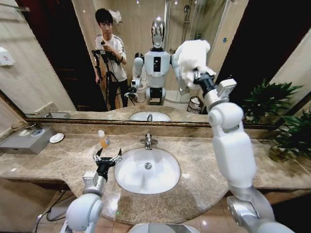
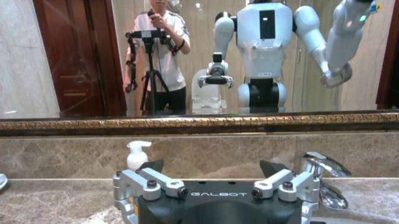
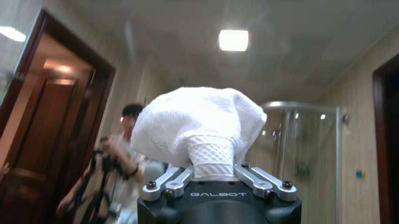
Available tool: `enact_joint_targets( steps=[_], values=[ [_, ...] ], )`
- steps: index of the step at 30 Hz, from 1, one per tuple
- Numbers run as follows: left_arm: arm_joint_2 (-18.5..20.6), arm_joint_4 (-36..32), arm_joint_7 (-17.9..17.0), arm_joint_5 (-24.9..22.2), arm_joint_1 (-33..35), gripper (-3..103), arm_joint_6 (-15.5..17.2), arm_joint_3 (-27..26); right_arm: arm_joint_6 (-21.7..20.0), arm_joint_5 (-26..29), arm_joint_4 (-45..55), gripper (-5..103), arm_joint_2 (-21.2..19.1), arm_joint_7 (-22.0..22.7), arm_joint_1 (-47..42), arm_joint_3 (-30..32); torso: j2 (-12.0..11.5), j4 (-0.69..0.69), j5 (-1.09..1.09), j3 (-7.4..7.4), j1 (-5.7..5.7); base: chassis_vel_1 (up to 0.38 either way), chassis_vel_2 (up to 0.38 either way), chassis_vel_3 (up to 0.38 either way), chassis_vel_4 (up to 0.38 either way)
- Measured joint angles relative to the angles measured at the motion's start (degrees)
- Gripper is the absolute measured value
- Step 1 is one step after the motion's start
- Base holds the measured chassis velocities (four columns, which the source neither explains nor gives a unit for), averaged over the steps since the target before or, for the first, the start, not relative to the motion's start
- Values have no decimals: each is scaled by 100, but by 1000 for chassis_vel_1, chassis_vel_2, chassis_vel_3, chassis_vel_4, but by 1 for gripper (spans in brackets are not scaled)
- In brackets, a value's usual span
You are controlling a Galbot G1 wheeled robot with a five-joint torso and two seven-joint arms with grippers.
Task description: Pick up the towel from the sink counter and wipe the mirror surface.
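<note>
My right gripper (image 1: 198,73) is raised high against the mirror surface (image 1: 146,58) and is shut on the white towel (image 1: 191,56). The towel bunches above the fingers and rests at the glass. In the right wrist view the towel (image 3: 199,128) bulges out from between the shut fingers (image 3: 212,175). My left gripper (image 1: 107,158) hovers low over the sink counter (image 1: 204,170), just left of the white basin (image 1: 147,170), with its fingers open and nothing between them. The left wrist view shows that open gripper (image 2: 215,170) facing the mirror surface (image 2: 199,56).
A soap pump bottle (image 1: 103,139) stands behind my left gripper. The chrome tap (image 1: 148,141) sits behind the basin. A grey box (image 1: 26,140) and a small white dish (image 1: 56,138) lie at the far left. Potted plants (image 1: 291,136) stand at the right end.
</note>
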Motion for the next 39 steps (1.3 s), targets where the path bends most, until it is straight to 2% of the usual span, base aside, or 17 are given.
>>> enact_joint_targets(
  steps=[5, 8, 22, 27, 34, 39],
  values=[
    [0, 0, 0, 0, 0, 100, 0, 0, 174, -200, 41, 11, 11, -72, -560, -56, 0, -2, 0, 0, 0, 0, 0, 0, 0],
    [0, 0, 0, 0, 0, 100, 0, 0, 184, -211, 52, 11, 4, -77, -583, -90, 0, -1, 0, 0, 0, 0, 0, 0, 0],
    [0, 0, 0, 0, 0, 100, 0, 0, -136, 175, 106, 11, -88, 151, 559, -6, 0, 0, -2, 0, 1, 0, 0, 0, 0],
    [0, 0, 0, 0, 0, 100, 0, 0, -108, 108, 66, 11, -44, 108, 309, -57, 0, -1, 0, 0, 1, 0, 0, 0, 0],
    [0, 0, 0, 0, 0, 100, 0, 0, 104, -87, 61, 11, -6, -10, -519, -75, 0, -2, 1, 0, 0, 0, 0, 0, 0],
    [0, 0, 0, 0, 0, 100, 0, 0, 132, -92, 101, 11, -43, -37, -632, -66, 0, -2, 1, 0, 0, 0, 0, 0, 0]
  ],
)
